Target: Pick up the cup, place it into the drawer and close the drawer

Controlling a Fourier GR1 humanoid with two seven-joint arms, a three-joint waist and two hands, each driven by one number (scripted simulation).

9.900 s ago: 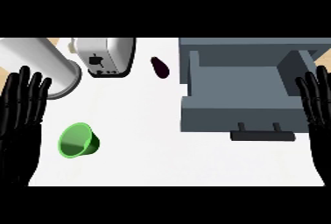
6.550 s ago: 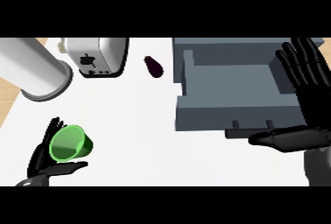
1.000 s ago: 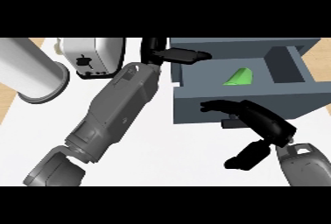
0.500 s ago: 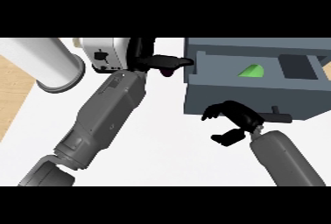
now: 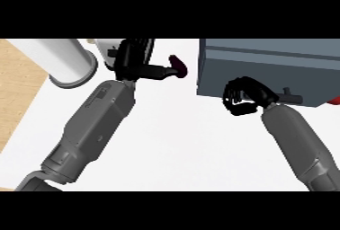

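head view, the only one i have: my right hand point(image 5: 244, 96) sits curled against the front face of the grey drawer point(image 5: 266, 67), just beside its handle point(image 5: 289, 97), fingers bent in with nothing held that i can see. my left hand point(image 5: 136, 60) is up near the top edge, fingers fairly straight, thumb sticking out toward a small dark red object point(image 5: 177, 66), holding nothing. i can't see the cup anywhere, and no drawer opening shows, so i judge the cup is inside and the drawer is shut or nearly so. what's left is at most a last push. hard to tell whether the front is fully flush. a white cylinder point(image 5: 66, 60) stands at the left; something white behind the left hand is mostly hidden.
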